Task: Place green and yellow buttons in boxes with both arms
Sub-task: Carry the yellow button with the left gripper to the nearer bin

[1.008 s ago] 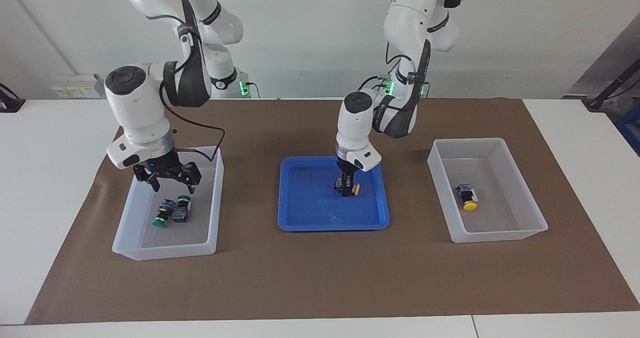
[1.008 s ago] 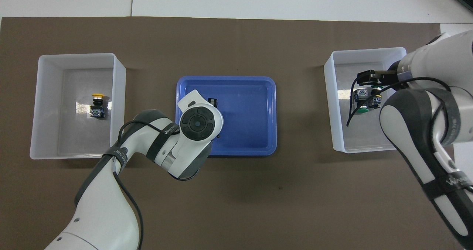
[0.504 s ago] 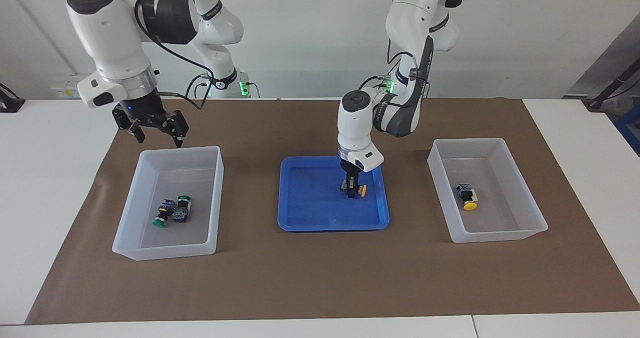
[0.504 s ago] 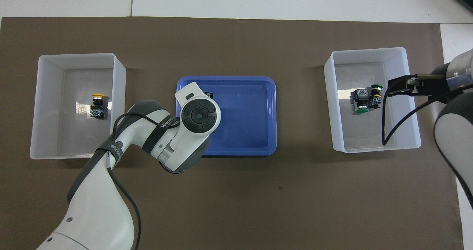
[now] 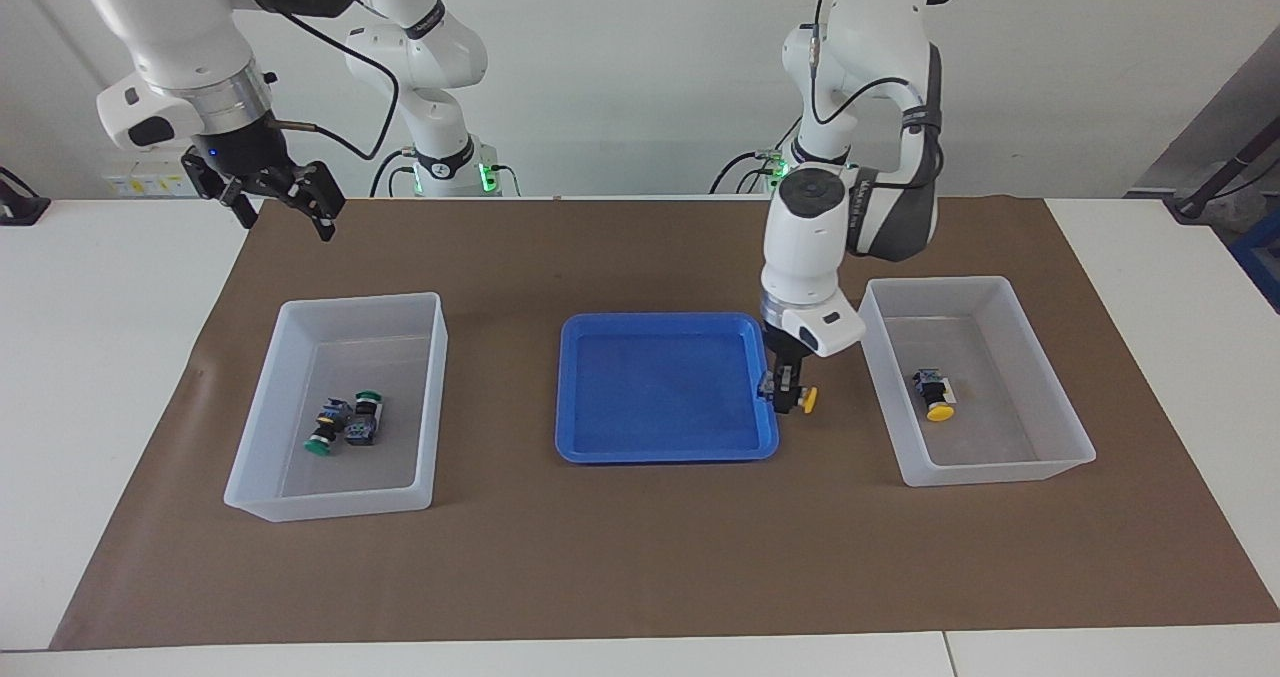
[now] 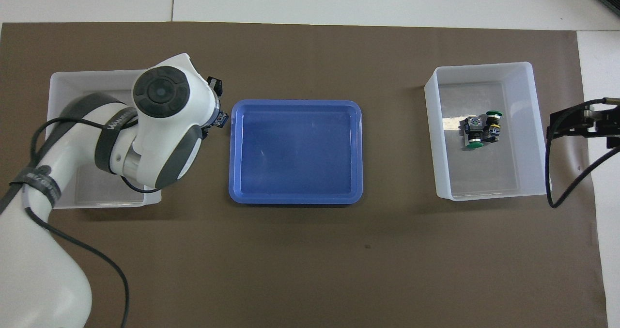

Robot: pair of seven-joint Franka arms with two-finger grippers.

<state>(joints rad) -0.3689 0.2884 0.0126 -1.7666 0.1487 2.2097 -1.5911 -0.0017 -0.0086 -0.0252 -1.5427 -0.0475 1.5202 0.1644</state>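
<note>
My left gripper (image 5: 789,393) is shut on a yellow button (image 5: 806,398) and holds it over the blue tray's edge, toward the box (image 5: 1040,467) at the left arm's end. That box holds another yellow button (image 5: 935,395). The box (image 5: 300,502) at the right arm's end holds two green buttons (image 5: 320,435) (image 5: 363,417). My right gripper (image 5: 287,222) is open and empty, raised high at the mat's right edge in the overhead view. In the overhead view the left arm covers most of its box (image 6: 63,78); the held button (image 6: 221,119) peeks out.
The shallow blue tray (image 5: 660,449) lies empty at the middle of the brown mat (image 5: 640,557), between the two boxes. The green buttons (image 6: 474,136) show in the box (image 6: 484,68) in the overhead view.
My left gripper has lifted the yellow button out of the blue tray and carried it toward the left arm's box. My right gripper has risen out of its box and drawn back.
</note>
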